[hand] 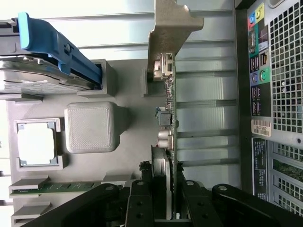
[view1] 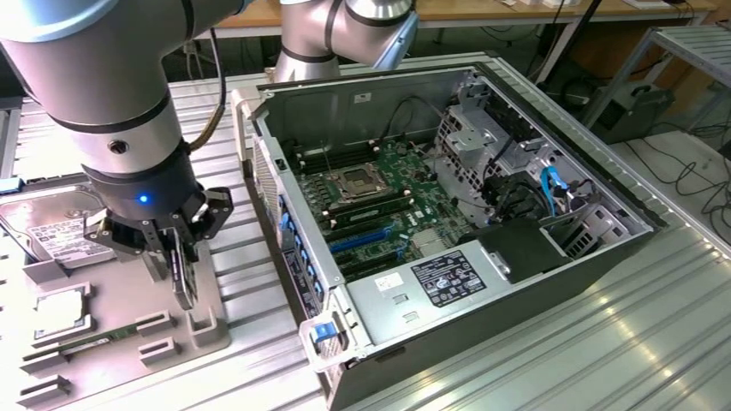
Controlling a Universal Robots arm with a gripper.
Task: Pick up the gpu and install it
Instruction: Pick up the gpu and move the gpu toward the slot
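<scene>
Robot arm (view1: pixel 115 111) at the exterior view's left, leaning over a grey parts tray (view1: pixel 120 295) on a ribbed metal table (view1: pixel 639 342). The gripper (view1: pixel 174 248) points down w/ its black fingers (hand: pixel 141 203) closed part-way, clamped on both faces of the gpu (view1: pixel 184 278). Card is held upright, edge-on, over the tray's side nearest the PC case (view1: pixel 331 107). Can't tell if its lower edge is clear of the tray.

Wrist view: green board of the gpu (hand: pixel 171 94) runs straight out from btwn the fingers, round grey fan next to the grip, silver bracket (hand: pixel 170 33) at the far end.

On the tray: silver hard drive (view1: pixel 51 235) w/ white label and a narrow green RAM stick (view1: pixel 92 340), both apart from the card.

PC case lies open on its side, motherboard (view1: pixel 389 193) facing up, just beside the tray.
</scene>
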